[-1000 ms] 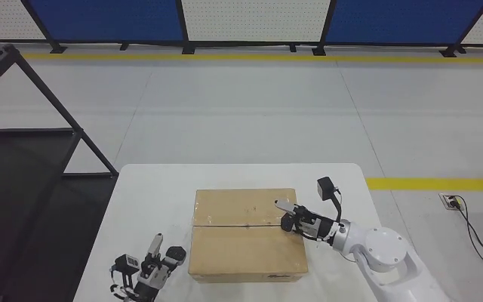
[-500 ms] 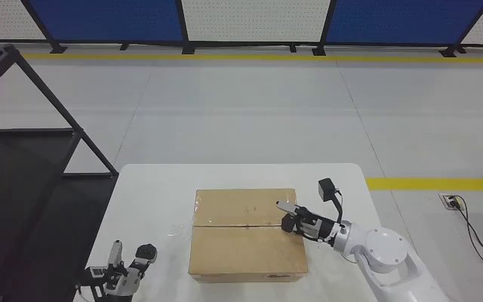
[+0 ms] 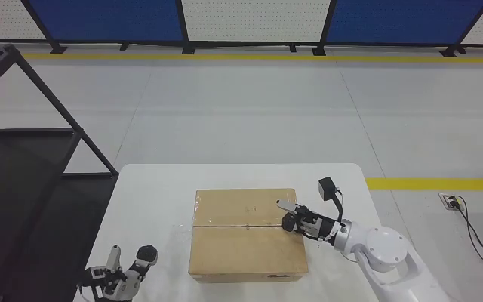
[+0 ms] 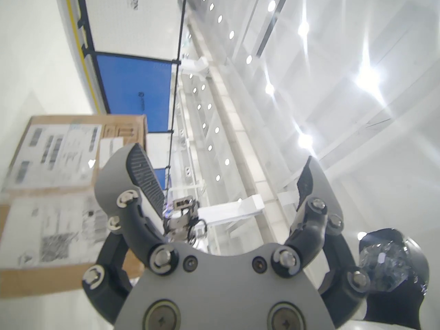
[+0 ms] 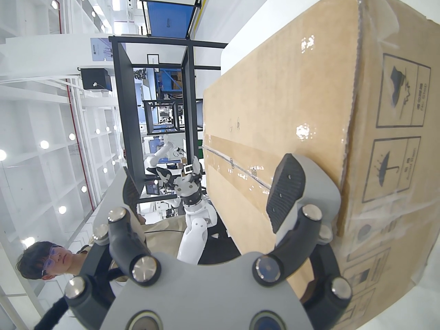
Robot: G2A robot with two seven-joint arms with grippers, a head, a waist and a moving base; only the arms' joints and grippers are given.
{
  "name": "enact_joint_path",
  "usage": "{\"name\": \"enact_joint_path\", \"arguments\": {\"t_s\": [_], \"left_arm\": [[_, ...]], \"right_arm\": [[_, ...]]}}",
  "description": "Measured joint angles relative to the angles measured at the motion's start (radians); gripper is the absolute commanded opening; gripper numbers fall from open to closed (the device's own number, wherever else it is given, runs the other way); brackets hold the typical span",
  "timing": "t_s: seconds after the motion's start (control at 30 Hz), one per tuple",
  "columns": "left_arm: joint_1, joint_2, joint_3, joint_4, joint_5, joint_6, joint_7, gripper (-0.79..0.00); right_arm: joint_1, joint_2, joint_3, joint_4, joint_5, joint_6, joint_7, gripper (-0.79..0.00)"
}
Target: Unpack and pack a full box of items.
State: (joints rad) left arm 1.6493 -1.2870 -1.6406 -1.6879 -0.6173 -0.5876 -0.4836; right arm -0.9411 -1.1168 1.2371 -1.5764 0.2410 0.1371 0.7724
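Closed, taped box (image 3: pixel 247 235) sits mid-table on the white table (image 3: pixel 151 196). At its 3 o'clock edge, by the tape seam, the right gripper (image 3: pixel 286 214) is spread wide and holds nothing. At 8 o'clock, apart from the box, is the left gripper (image 3: pixel 130 255), also spread and empty.

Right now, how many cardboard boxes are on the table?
1. The cardboard box sits in the middle of the white table, taped shut, with the right gripper at its right edge. Any inside would be hidden.

The box (image 5: pixel 292 87) shows handling pictograms (image 5: pixel 398 169), one an umbrella; its labels (image 4: pixel 55 152) are unreadable.
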Motion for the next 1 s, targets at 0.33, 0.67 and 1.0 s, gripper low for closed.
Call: {"name": "enact_joint_path", "arguments": {"t_s": [0.33, 0.67, 1.0], "left_arm": [[0.009, 0.018, 0.009, 0.058, 0.118, 0.059, -0.214, 0.000], [-0.080, 0.003, 0.077, 0.135, 0.120, 0.121, -0.010, 0.000], [-0.157, -0.013, 0.139, 0.180, 0.104, 0.142, 0.124, 0.000]], "right_arm": [[0.017, -0.003, -0.017, 0.005, 0.000, 0.007, 0.001, 0.000], [0.019, -0.004, -0.021, 0.004, -0.003, 0.008, -0.001, 0.000], [-0.005, 0.000, -0.004, -0.017, -0.006, 0.007, -0.005, 0.000]]}}
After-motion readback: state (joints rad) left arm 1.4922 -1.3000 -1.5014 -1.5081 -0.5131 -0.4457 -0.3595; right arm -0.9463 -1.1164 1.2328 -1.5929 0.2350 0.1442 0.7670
